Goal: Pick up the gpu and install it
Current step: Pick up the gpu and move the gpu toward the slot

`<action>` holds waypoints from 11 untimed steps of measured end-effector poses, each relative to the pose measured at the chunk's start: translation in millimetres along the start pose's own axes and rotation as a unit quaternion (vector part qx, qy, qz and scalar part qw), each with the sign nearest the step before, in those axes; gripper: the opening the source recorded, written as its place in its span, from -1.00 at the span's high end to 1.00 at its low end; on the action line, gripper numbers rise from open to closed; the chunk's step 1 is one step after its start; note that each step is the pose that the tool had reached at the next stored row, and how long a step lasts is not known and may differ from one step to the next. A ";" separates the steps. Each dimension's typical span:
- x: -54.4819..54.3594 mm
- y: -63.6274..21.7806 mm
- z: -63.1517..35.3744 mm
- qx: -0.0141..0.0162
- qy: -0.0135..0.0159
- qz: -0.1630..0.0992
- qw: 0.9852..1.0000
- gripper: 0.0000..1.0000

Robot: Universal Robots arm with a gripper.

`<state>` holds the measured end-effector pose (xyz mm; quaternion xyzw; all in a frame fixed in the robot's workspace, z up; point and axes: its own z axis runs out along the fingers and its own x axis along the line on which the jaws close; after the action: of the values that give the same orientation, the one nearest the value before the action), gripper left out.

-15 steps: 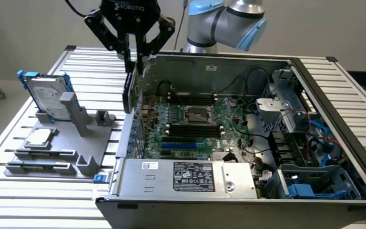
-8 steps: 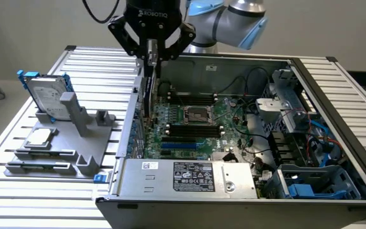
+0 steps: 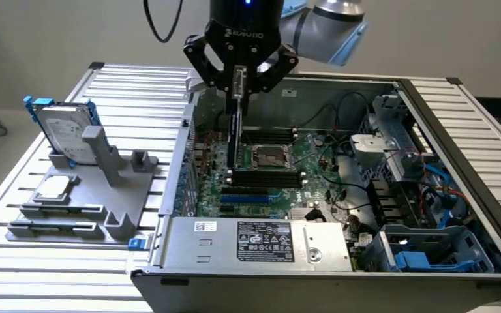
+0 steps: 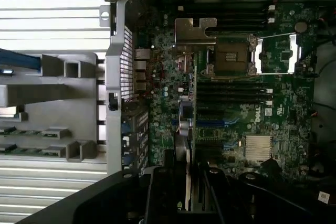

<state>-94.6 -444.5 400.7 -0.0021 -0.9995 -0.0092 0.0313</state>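
The gpu [image 3: 232,137] is a thin dark card hanging on edge, long side level, over the motherboard [image 3: 316,166] inside the open computer case. My gripper [image 3: 240,83] is shut on the card's upper edge, above the left part of the motherboard. The card's lower edge is well above the board, near the black memory slots [image 3: 266,177] and the blue expansion slots [image 3: 246,195]. In the wrist view I see the gpu [image 4: 185,124] edge-on, running away from my gripper [image 4: 188,182], with its silver metal bracket [image 4: 194,30] at the far end beside the CPU socket [image 4: 231,56].
A grey holder [image 3: 102,189] on the slatted table at the exterior view's left carries a blue-framed hard drive [image 3: 63,134] and a square silver CPU chip [image 3: 53,188]. The case wall [image 3: 183,150] stands close beside the card. A power supply [image 3: 263,241] fills the case front; cables and blue drive bays [image 3: 433,257] lie at the right.
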 end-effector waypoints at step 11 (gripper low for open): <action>-51.1 12.9 17.1 0.001 0.000 0.000 1.000 0.47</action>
<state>-44.6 -431.5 380.7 -0.0022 -0.9995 -0.0082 0.0312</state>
